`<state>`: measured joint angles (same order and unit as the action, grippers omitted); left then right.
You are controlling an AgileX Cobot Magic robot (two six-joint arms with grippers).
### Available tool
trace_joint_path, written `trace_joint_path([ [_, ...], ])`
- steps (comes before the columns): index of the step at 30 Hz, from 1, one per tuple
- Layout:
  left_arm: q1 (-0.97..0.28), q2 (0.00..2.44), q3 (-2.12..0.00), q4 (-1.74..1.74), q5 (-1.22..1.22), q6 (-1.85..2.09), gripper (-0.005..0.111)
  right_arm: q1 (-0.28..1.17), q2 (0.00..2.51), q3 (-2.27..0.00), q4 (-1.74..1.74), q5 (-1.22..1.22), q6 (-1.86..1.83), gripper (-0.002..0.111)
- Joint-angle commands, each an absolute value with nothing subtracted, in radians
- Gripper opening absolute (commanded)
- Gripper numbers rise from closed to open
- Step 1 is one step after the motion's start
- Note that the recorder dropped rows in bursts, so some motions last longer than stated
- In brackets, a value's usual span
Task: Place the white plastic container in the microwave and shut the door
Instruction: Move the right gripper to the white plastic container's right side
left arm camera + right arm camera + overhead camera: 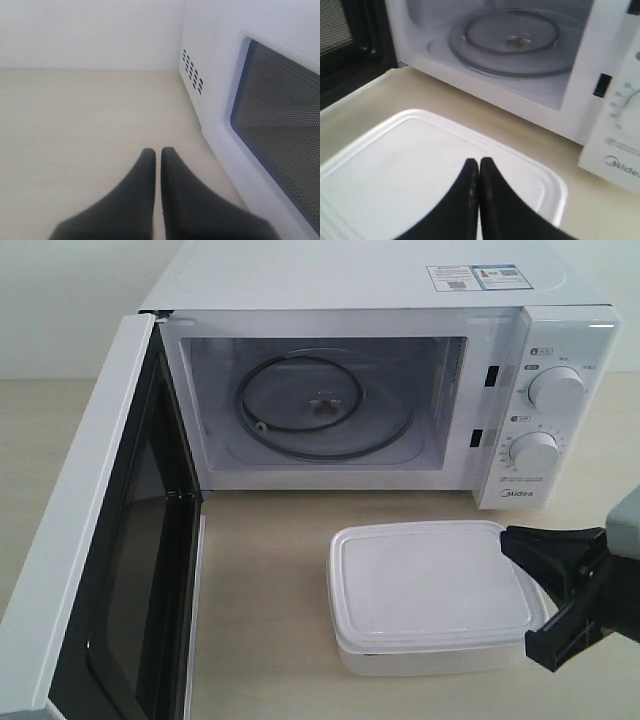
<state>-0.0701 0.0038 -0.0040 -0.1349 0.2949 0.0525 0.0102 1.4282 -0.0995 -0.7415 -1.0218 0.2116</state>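
The white plastic container (430,590) (410,165) sits lidded on the table in front of the microwave (350,280). The door (90,540) (220,100) is swung wide open to the left. Inside, the cavity holds only the glass turntable (322,405) (510,42). My right gripper (508,536) (479,161) is shut, and its tips are over the container's right end, above the lid. I cannot tell whether it touches the lid. My left gripper (158,150) is shut and empty, low over bare table beside the outer face of the open door.
The microwave's control panel with two dials (556,388) stands just behind the container's right end. The open door forms a wall along the left of the work area. The side vents (192,72) of the microwave lie ahead of the left gripper.
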Motion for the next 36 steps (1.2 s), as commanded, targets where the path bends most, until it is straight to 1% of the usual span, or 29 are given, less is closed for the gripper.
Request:
trace_joint_path([
  [1, -0.068, 0.000, 0.000, -0.131, 0.296, 0.055, 0.004, 0.010, 1.464, -0.093, -0.633, -0.996, 0.183, 0.000],
  [7, -0.068, 0.000, 0.000, -0.131, 0.296, 0.055, 0.004, 0.010, 1.512, -0.093, -0.823, -0.974, 0.236, 0.000],
  [12, -0.068, 0.000, 0.000, -0.131, 0.296, 0.055, 0.004, 0.010, 1.518, -0.093, -0.848, -0.971, 0.212, 0.000],
  [18, -0.068, 0.000, 0.000, -0.131, 0.296, 0.055, 0.004, 0.010, 1.518, -0.093, -1.022, -0.975, 0.216, 0.000],
  [22, -0.068, 0.000, 0.000, -0.131, 0.296, 0.055, 0.004, 0.010, 1.518, -0.093, -1.203, -0.997, 0.237, 0.000],
  [27, -0.068, 0.000, 0.000, -0.131, 0.296, 0.055, 0.004, 0.010, 1.519, -0.093, -1.211, -0.911, 0.435, 0.000],
  [36, -0.068, 0.000, 0.000, -0.131, 0.296, 0.055, 0.004, 0.010, 1.622, -0.093, -1.093, -0.890, 0.297, 0.000],
])
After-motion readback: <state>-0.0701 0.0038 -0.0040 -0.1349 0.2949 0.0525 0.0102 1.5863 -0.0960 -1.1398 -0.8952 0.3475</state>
